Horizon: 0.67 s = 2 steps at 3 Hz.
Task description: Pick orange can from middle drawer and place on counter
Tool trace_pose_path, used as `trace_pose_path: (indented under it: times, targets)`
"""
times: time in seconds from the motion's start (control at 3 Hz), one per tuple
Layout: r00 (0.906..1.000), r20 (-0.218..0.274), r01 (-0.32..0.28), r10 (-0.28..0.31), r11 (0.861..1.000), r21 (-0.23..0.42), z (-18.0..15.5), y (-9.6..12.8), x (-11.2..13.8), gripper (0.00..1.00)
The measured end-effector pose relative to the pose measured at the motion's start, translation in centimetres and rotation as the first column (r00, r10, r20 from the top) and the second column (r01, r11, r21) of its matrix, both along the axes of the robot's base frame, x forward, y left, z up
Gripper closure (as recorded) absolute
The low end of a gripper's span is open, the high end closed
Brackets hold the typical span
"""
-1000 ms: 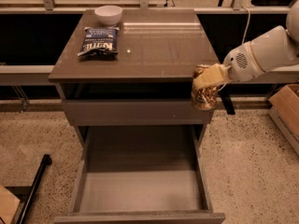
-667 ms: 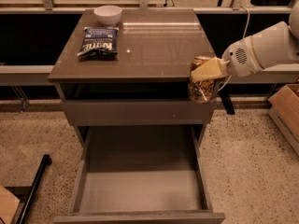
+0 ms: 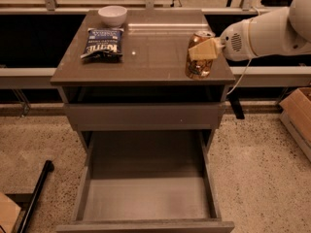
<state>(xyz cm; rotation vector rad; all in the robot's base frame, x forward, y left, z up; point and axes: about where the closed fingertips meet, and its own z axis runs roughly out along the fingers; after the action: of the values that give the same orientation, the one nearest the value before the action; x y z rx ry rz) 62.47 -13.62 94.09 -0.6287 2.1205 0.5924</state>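
Observation:
The orange can (image 3: 198,64) stands upright over the front right part of the counter (image 3: 146,47), with its silver top showing. My gripper (image 3: 203,49) reaches in from the right on a white arm and is shut on the can's upper half, its tan fingers (image 3: 200,51) across the can's side. The middle drawer (image 3: 146,188) is pulled fully open below, and its smooth grey floor is bare.
A blue chip bag (image 3: 103,41) lies on the counter's left, with a white bowl (image 3: 112,15) behind it. A cardboard box (image 3: 297,115) sits on the floor at the right. A black bar (image 3: 36,193) lies on the floor at the lower left.
My gripper has carried the can up and to the left, from beside the cabinet's right front corner to over the counter's front right part.

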Motion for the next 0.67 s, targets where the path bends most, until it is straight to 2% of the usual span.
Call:
trace_pose_path:
  times: [0.33, 0.67]
  targets:
    - [0.9934, 0.106, 0.045, -0.044, 0.999, -0.013, 0.9, 1.2, 3.7, 1.00]
    - [0.9856, 0.151, 0.077, -0.075, 0.997, -0.007, 0.5, 1.7, 7.1, 1.00]
